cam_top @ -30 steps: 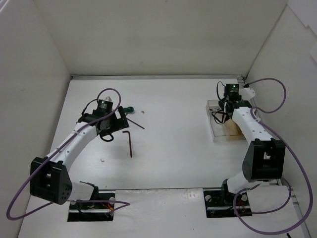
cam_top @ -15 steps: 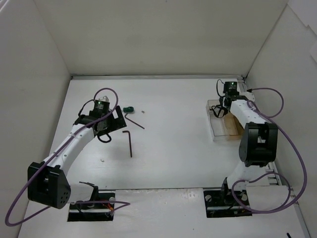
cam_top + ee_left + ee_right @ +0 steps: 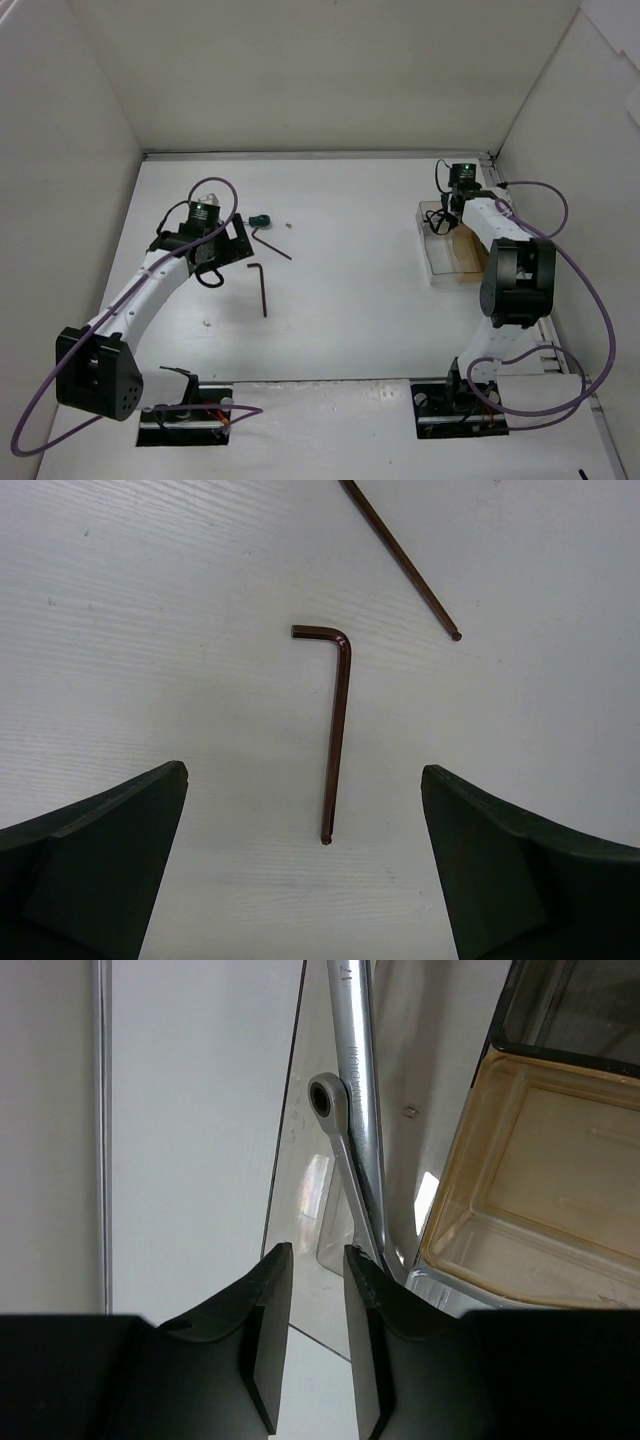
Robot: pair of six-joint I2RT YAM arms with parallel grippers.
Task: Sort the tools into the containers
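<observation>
My left gripper (image 3: 304, 773) is wide open well above the table, with a dark L-shaped hex key (image 3: 337, 730) lying between and ahead of its fingers. A second, thinner hex key (image 3: 400, 555) lies further on. The top view shows the left gripper (image 3: 212, 266), both keys (image 3: 262, 290) and a green-handled screwdriver (image 3: 260, 220). My right gripper (image 3: 316, 1252) hangs over the containers (image 3: 455, 250) with its jaws slightly apart and nothing between them. A silver wrench (image 3: 352, 1070) lies in a clear bin (image 3: 290, 1110), close by the right finger. A tan-bottomed bin (image 3: 540, 1190) beside it holds nothing.
A tiny loose screw (image 3: 288, 225) lies right of the screwdriver. White walls (image 3: 300, 70) close in the table on three sides. The containers stand near the right wall at the far right corner.
The right gripper's jaws have parted a little and the wrench now lies free in the clear bin. The right arm's elbow has swung in. The left gripper has barely moved.
</observation>
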